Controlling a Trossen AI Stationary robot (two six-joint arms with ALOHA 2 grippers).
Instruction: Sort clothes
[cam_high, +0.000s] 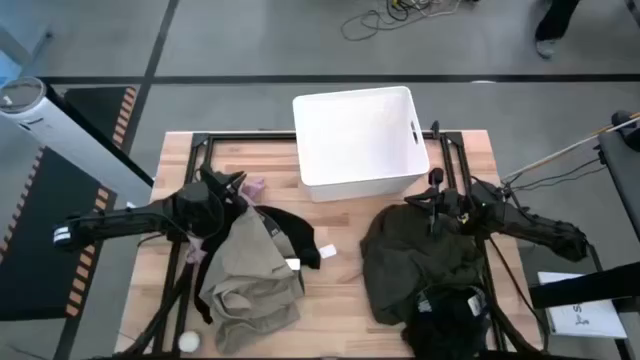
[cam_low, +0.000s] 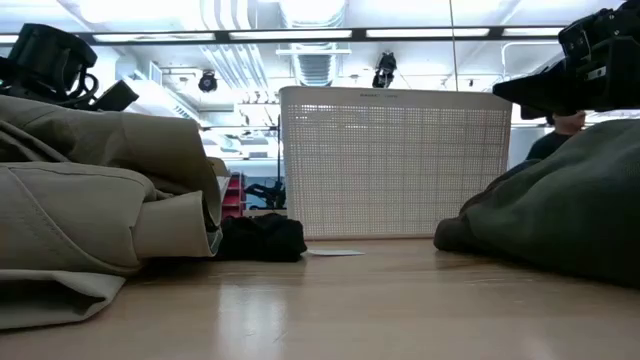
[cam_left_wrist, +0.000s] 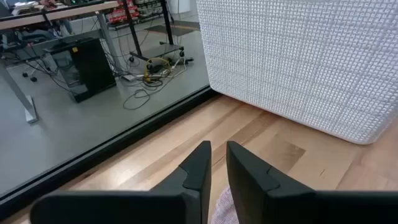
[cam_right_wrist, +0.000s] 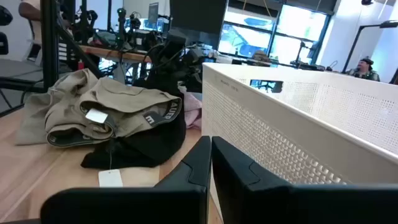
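Pink garment (cam_left_wrist: 222, 205) just below left end effector (cam_left_wrist: 217, 163)

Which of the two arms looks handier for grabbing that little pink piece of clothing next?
The left one, probably. The left gripper hovers right beside the pink garment, near the basket; pink fabric shows just under its fingers. The right gripper sits across the table over the olive-green garment.
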